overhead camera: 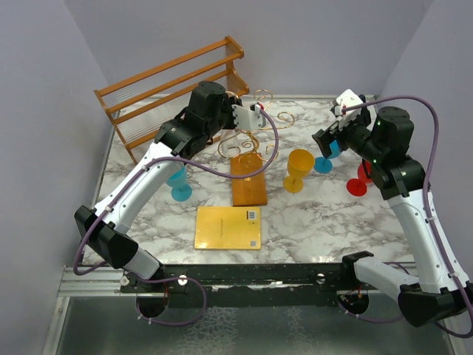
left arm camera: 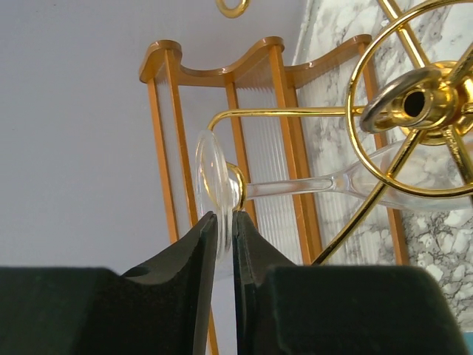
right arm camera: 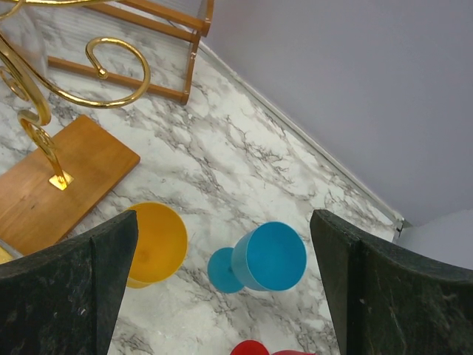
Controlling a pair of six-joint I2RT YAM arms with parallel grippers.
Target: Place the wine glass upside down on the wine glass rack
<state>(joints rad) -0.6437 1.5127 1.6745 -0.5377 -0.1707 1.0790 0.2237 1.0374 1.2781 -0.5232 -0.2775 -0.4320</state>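
Note:
The wine glass (left arm camera: 288, 188) is clear; its round foot (left arm camera: 213, 177) sits against the curled end of a gold wire arm, and its stem runs along that arm toward the post. The wine glass rack (overhead camera: 247, 144) is gold wire on a brown wooden base (overhead camera: 248, 183), with its top ring (left arm camera: 399, 103) showing in the left wrist view. My left gripper (left arm camera: 225, 216) holds the foot's rim between jaws only a narrow slit apart. My right gripper (right arm camera: 224, 222) hangs wide open above the marble, off to the rack's right, with nothing in it.
A slatted wooden shelf (overhead camera: 170, 81) stands at the back left. A yellow goblet (overhead camera: 299, 168), a blue goblet (right arm camera: 270, 255) and a red one (overhead camera: 360, 181) stand right of the rack. Another blue goblet (overhead camera: 179, 185) is under the left arm. A flat yellow board (overhead camera: 228, 227) lies in front.

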